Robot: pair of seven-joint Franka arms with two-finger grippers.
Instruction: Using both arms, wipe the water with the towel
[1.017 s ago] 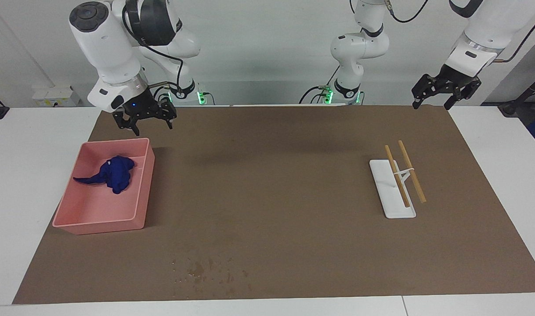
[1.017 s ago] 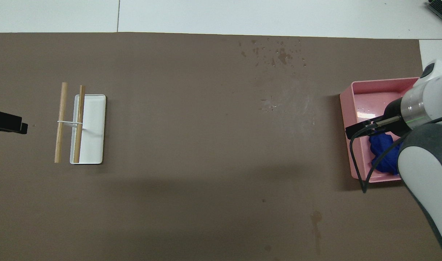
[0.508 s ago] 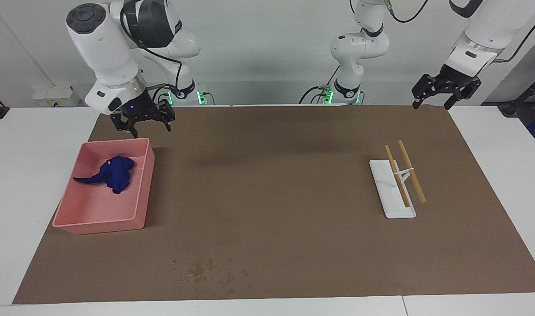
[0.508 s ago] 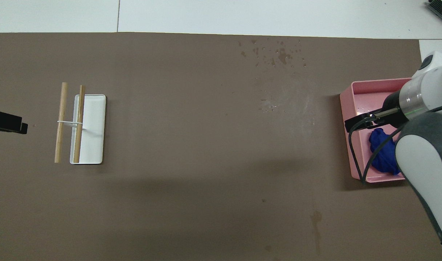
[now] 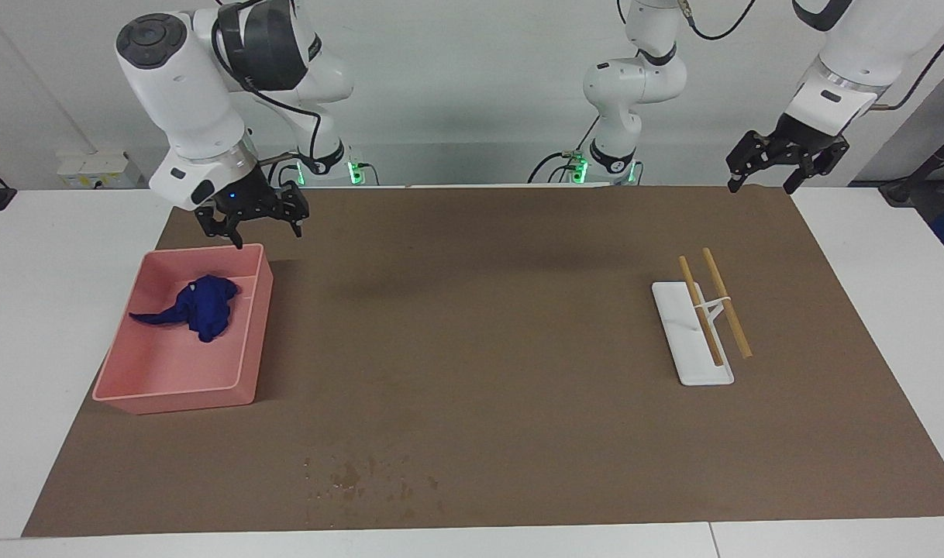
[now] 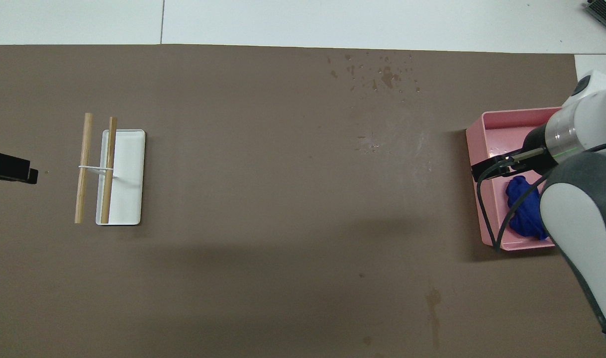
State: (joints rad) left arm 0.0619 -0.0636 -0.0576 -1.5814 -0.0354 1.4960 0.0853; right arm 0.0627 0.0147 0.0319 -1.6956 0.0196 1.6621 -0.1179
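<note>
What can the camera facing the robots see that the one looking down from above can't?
Only the facing view shows both arms' bases, and the right gripper open, up by the pink tray's side toward the middle of the mat. Only the overhead view shows a faint brown stain on the mat close to the robots. Both show the blue towel in the tray, the water and the left gripper, waiting.
</note>
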